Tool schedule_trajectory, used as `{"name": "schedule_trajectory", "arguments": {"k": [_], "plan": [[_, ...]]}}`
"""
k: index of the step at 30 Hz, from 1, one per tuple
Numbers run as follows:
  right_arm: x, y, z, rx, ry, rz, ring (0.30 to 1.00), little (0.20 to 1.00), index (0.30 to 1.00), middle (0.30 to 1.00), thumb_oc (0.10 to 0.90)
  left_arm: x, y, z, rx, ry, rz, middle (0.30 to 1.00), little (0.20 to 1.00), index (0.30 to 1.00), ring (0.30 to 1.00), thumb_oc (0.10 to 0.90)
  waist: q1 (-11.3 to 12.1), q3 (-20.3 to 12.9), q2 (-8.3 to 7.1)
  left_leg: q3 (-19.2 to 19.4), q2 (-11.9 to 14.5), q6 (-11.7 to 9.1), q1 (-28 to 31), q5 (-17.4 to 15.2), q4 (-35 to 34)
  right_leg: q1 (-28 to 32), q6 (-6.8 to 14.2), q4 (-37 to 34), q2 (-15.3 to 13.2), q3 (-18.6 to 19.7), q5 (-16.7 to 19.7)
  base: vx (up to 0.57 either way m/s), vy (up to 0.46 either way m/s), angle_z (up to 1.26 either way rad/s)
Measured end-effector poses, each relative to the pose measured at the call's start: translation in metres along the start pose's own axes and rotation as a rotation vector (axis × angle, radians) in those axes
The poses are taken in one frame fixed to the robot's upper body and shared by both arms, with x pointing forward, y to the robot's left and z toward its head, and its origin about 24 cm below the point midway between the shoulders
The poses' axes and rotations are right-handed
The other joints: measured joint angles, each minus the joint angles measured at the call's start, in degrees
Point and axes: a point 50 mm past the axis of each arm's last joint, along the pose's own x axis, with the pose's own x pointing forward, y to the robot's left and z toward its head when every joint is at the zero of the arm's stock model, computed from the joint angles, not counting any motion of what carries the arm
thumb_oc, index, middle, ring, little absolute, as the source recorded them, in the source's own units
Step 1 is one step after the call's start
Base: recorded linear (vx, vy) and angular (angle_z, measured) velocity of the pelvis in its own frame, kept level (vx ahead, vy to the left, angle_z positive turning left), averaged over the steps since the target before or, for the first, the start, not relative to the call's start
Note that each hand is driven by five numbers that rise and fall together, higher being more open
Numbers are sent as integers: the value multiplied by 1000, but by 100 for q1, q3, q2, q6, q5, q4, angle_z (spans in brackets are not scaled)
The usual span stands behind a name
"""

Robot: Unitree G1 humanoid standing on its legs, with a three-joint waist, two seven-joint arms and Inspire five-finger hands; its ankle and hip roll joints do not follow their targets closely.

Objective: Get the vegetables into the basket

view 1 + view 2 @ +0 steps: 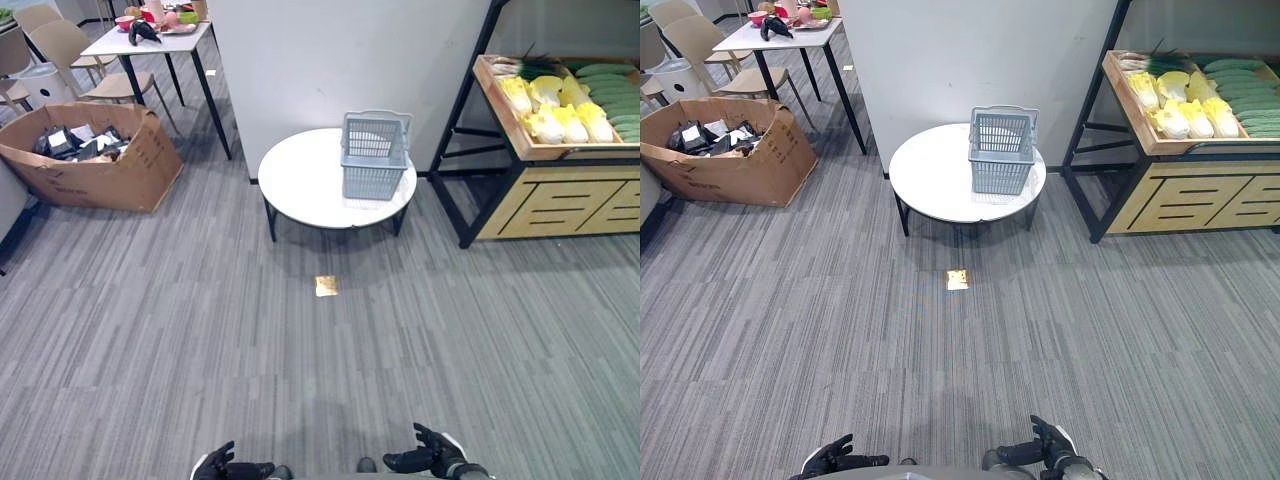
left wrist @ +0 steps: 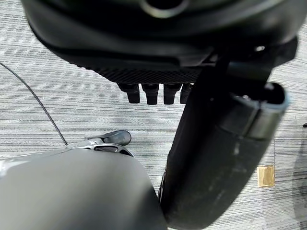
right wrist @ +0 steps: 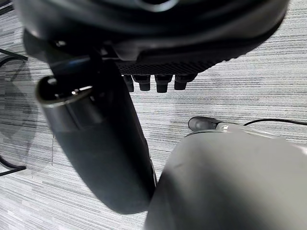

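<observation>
A grey plastic basket (image 1: 374,154) stands on a round white table (image 1: 300,185) ahead of me, with nothing showing inside it. Yellow-white cabbages (image 1: 555,110) and green cucumbers (image 1: 612,95) lie in a wooden tray on a shelf stand at the right. My left hand (image 1: 228,465) and right hand (image 1: 432,455) hang low at the near edge, far from the table, fingers relaxed and holding nothing. In the wrist views the left hand (image 2: 153,93) and right hand (image 3: 158,82) show straight fingers over the carpet.
A cardboard box (image 1: 95,155) of dark items sits on the floor at the left. Behind it stand a white table (image 1: 150,45) with dishes and beige chairs (image 1: 70,50). A white wall (image 1: 340,60) rises behind the round table. A brass floor plate (image 1: 326,286) lies in the carpet.
</observation>
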Motion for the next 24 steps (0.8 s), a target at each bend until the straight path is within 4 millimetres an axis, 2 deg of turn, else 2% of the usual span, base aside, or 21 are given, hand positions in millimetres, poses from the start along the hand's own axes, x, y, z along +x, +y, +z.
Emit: {"name": "schedule_trajectory", "arguments": {"k": [15,24], "plan": [[0,-4,0,-3,-1,-10,1000,1000,1000,1000,900,0,1,1,-2,-3,3,1000,1000,1000,1000,900,-9,8,-18,8,0,-3,49,1,-22,32,2,-3,3,8,-1,0,0,0],[-4,-24,-2,17,3,-58,1000,1000,1000,1000,900,0,5,3,3,-11,5,1000,1000,1000,1000,900,-36,17,-22,44,11,-6,42,-2,-29,6,5,-6,11,42,-4,12,-12,-1]]}}
